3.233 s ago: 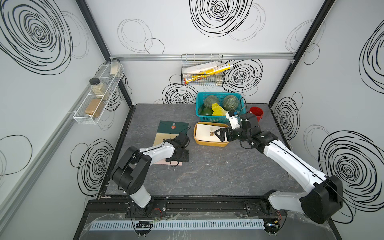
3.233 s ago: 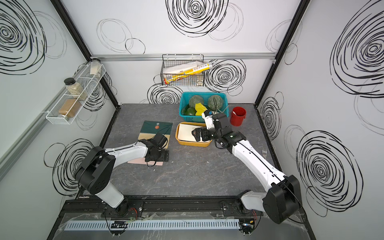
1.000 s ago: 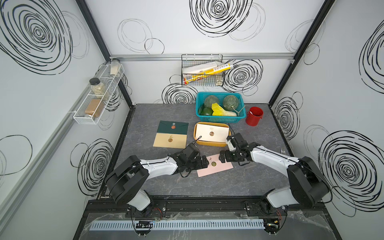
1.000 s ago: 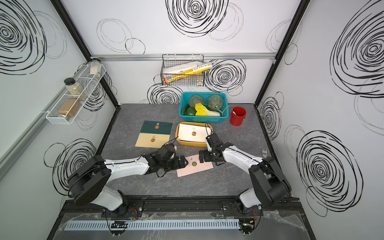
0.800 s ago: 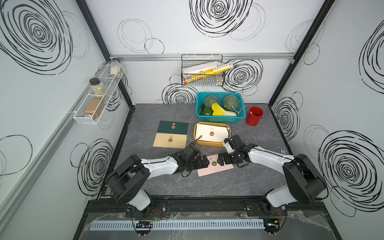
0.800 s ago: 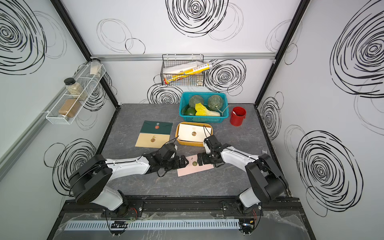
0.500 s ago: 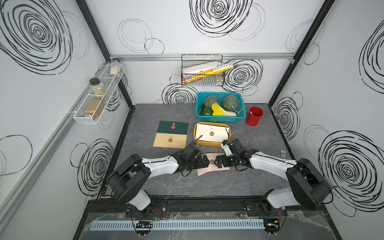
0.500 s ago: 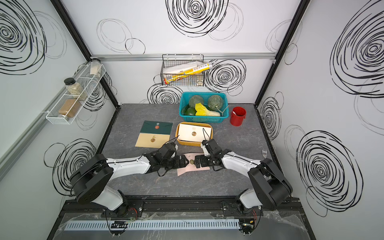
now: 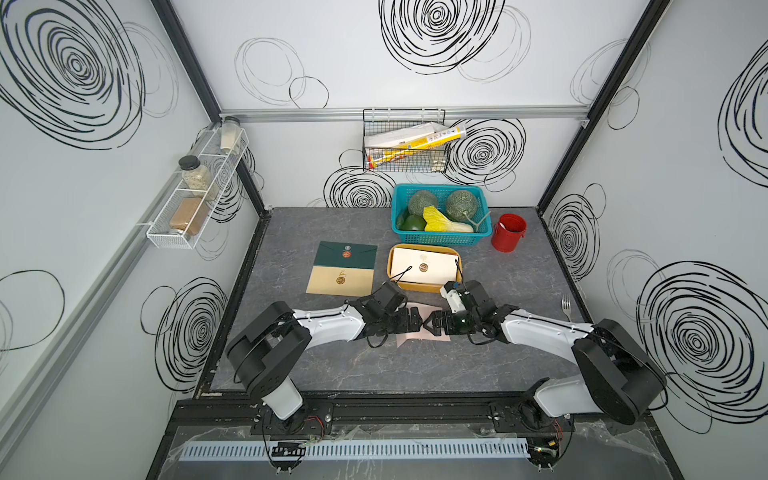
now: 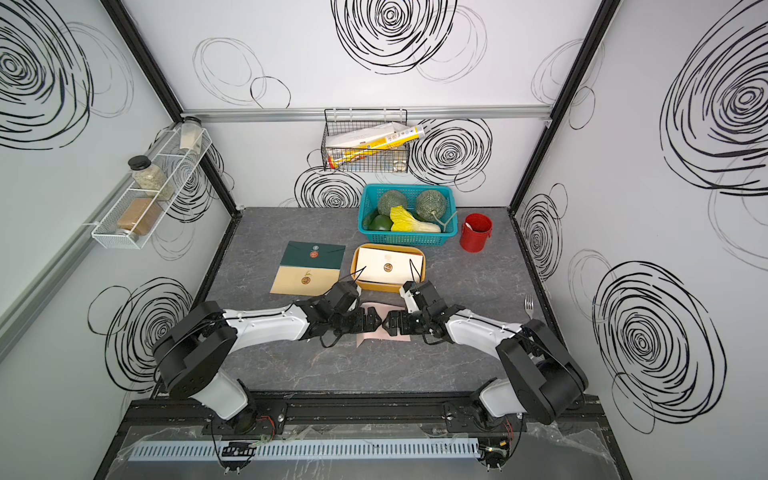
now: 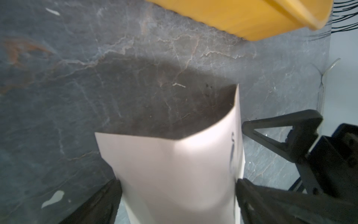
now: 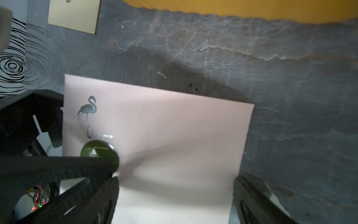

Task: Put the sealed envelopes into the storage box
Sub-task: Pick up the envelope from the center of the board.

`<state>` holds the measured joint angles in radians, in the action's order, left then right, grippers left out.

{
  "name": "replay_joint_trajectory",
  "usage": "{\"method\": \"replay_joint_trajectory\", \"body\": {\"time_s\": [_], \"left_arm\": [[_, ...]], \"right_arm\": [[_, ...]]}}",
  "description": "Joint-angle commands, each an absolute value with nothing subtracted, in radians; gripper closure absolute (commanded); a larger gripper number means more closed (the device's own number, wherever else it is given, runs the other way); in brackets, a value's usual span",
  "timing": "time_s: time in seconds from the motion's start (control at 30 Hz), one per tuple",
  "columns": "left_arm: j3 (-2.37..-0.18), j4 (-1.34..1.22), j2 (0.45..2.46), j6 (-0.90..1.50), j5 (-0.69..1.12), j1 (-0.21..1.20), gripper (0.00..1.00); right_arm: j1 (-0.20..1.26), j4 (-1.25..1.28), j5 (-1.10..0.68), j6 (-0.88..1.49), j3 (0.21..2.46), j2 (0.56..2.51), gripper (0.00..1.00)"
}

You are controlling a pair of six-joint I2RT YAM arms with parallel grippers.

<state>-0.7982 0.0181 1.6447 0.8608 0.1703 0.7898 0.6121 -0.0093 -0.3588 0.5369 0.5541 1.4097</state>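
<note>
1. The storage box [image 9: 415,287] sits mid-table and holds a cream envelope [image 9: 434,258] lying flat, sticker up. Whether more lie beneath it cannot be told.
2. Just beyond it, the teal basket [image 9: 440,240] carries two round green melons [image 9: 419,202], a green pepper [image 9: 413,223] and a yellow-white leafy vegetable [image 9: 444,222]. The red cup [image 9: 508,241] stands right of the basket, and its contents are unclear.
3. Left of the box, a dark green envelope [image 9: 347,259] and a tan envelope [image 9: 340,286] lie flat on the table [image 9: 519,282], the tan one nearer, their edges meeting.
4. The pink envelope [image 12: 174,131] is near of the box, between the two arms, bowed and casting a shadow.
5. The left gripper [image 9: 409,323] has its jaws set wide, with the envelope's curled end wedged between them and touching both fingers [image 11: 108,197].
6. The right gripper [image 9: 436,325] is spread wide and straddles the opposite end. One fingertip lies across the dark green seal [image 12: 93,150]; whether it presses cannot be told.
7. In both top views the grippers cover most of the pink envelope, leaving slivers. The wrist views cut the box to a yellow strip.
8. About three seconds ago the pink envelope lay beside the tan one under the left gripper, and the right gripper hung over the box. A second ago its seal showed from above, with the right gripper at its right end.
</note>
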Motion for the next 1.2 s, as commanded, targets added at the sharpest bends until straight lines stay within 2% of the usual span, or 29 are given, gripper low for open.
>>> {"method": "replay_joint_trajectory", "body": {"time_s": [0.0, 0.13, 0.33, 0.43, 0.53, 0.6, 1.17], "left_arm": [[-0.754, 0.168, 1.72, 0.83, 0.124, 0.804, 0.03], [-0.738, 0.173, 1.712, 0.732, 0.102, 0.807, 0.09], [-0.695, 0.189, 1.663, 0.671, 0.06, 0.808, 0.12], [-0.692, 0.183, 1.663, 0.65, 0.077, 0.811, 0.12], [-0.689, 0.191, 1.656, 0.611, 0.073, 0.81, 0.11], [-0.693, 0.203, 1.661, 0.589, 0.076, 0.808, 0.11], [-0.698, 0.184, 1.69, 0.586, 0.095, 0.806, 0.11]], "right_arm": [[0.632, -0.05, -0.492, 0.559, 0.505, 1.408, 0.05], [0.623, -0.166, -0.418, 0.495, 0.523, 1.338, 0.01], [0.458, -0.235, -0.372, 0.381, 0.614, 1.219, 0.02], [0.458, -0.206, -0.491, 0.199, 0.735, 1.323, 0.07], [0.466, -0.222, -0.609, 0.061, 0.842, 1.487, 0.2], [0.477, -0.193, -0.664, 0.024, 0.868, 1.545, 0.24], [0.537, -0.267, -0.855, -0.217, 1.01, 1.802, 0.29]]}}
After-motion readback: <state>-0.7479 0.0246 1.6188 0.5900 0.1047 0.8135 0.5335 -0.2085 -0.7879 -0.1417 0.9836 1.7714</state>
